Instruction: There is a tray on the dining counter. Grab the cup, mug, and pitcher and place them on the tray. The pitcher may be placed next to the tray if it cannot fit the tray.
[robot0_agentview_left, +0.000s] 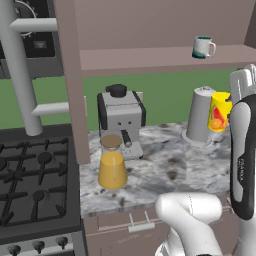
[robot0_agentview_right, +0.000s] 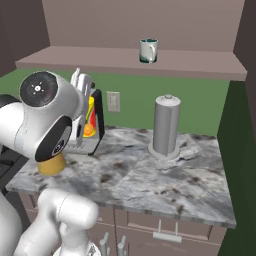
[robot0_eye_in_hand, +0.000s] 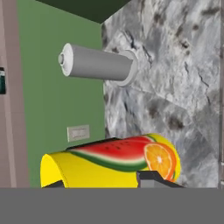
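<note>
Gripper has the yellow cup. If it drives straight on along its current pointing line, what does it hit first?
Beyond the cup clamped in the gripper, the line seems to end on the marbled worktop near the foot of the green wall, passing beside the grey cylinder. Depth is unclear.

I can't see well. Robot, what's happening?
Gripper shut on yellow cup, lifted off the worktop. Mug on shelf. Pitcher by coffee machine.

Grey cylinder beside held cup; open worktop in front.
</note>
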